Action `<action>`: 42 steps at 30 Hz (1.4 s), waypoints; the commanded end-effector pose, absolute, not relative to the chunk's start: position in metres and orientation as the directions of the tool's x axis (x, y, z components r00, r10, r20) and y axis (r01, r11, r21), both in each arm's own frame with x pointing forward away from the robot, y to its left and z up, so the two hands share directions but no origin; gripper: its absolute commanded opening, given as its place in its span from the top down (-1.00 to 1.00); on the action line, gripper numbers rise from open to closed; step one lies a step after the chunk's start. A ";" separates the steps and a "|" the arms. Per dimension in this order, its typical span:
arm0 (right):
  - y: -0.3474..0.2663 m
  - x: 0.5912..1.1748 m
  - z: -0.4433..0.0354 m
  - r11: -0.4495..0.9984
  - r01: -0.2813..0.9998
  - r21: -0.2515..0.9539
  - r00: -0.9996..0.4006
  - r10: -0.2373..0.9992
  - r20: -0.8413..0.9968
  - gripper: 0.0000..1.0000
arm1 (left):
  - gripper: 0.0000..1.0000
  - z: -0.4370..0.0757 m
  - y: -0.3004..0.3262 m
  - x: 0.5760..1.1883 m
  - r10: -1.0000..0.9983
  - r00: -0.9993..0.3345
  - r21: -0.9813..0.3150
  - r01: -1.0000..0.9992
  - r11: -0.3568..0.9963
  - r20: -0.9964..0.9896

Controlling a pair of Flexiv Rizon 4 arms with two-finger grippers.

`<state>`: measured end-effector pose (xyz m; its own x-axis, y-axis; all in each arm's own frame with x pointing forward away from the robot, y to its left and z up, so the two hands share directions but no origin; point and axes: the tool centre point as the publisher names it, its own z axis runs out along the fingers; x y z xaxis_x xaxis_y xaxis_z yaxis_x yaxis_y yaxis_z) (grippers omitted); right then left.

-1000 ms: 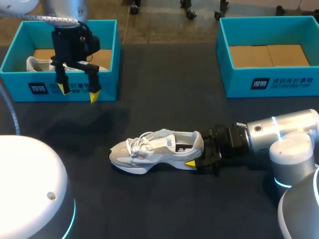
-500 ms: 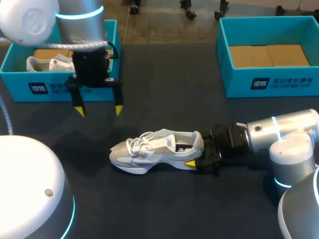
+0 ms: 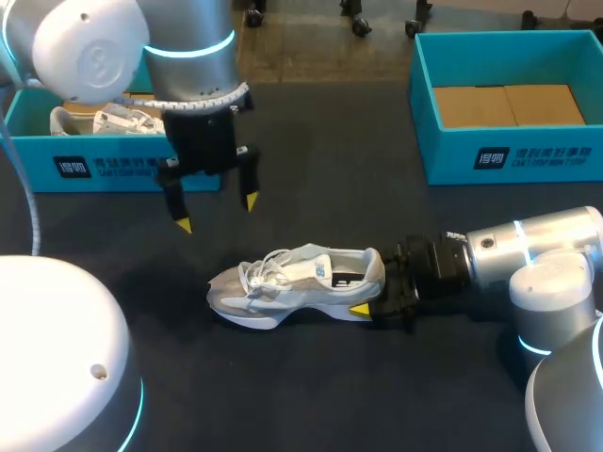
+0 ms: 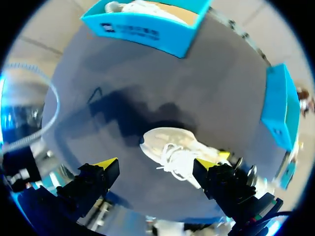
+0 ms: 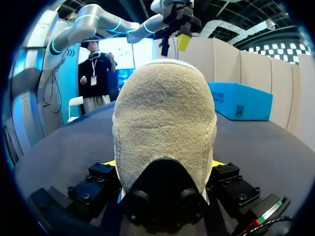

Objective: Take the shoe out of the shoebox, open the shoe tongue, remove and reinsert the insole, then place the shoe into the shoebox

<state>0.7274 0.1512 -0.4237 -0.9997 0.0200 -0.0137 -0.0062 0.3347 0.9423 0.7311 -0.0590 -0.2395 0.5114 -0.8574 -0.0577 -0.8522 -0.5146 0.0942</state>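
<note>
Dark table (image 3: 311, 377): flat work surface. Far right: open teal container (image 3: 528, 155), upright, brown cardboard floor panels (image 3: 509, 104) exposed. Far left: spare white shoe (image 3: 89, 121) lying inside the far-left teal box (image 3: 94, 168).

Open desk (image 3: 320, 160) stretches between the left shoebox (image 3: 113, 171) and right shoebox (image 3: 452, 155). The shoe (image 3: 292, 282) lies mid-desk, its heel end taken by the right tool (image 3: 372, 294).

The sneaker (image 3: 297, 282) showed grey cloth, its heel rough and fuzzy. Under it the table (image 3: 330, 160) looked matt and dark. The shoebox (image 3: 443, 155) behind the sneaker's heel was matt teal cardboard.
</note>
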 end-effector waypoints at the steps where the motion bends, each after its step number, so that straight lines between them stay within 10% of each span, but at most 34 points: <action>1: 0.155 0.727 -0.426 0.340 -0.006 0.940 -1.000 0.020 -0.014 1.00 | -1.00 -0.240 -0.060 0.728 -0.812 0.580 0.079 -0.808 -0.583 -0.064; 8: 0.155 0.727 -0.426 0.340 -0.006 0.940 -1.000 0.020 -0.014 1.00 | -1.00 -0.243 -0.077 0.725 -0.865 0.501 0.104 -0.859 -0.502 -0.038; 17: 0.155 0.727 -0.426 0.340 -0.006 0.940 -1.000 0.020 -0.014 1.00 | -1.00 -0.251 -0.136 0.712 -0.995 -0.044 0.223 -0.975 0.023 -0.088; 42: 0.155 0.727 -0.426 0.340 -0.006 0.940 -1.000 0.020 -0.014 1.00 | -1.00 -0.288 -0.177 0.710 -0.987 0.024 0.141 -0.989 -0.047 -0.159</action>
<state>0.7274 0.1512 -0.4236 -0.9997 0.0200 -0.0138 -0.0063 0.3347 0.9423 0.7080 -0.1662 -0.2813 0.0284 -0.9940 -0.1059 -0.9884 -0.0437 0.1455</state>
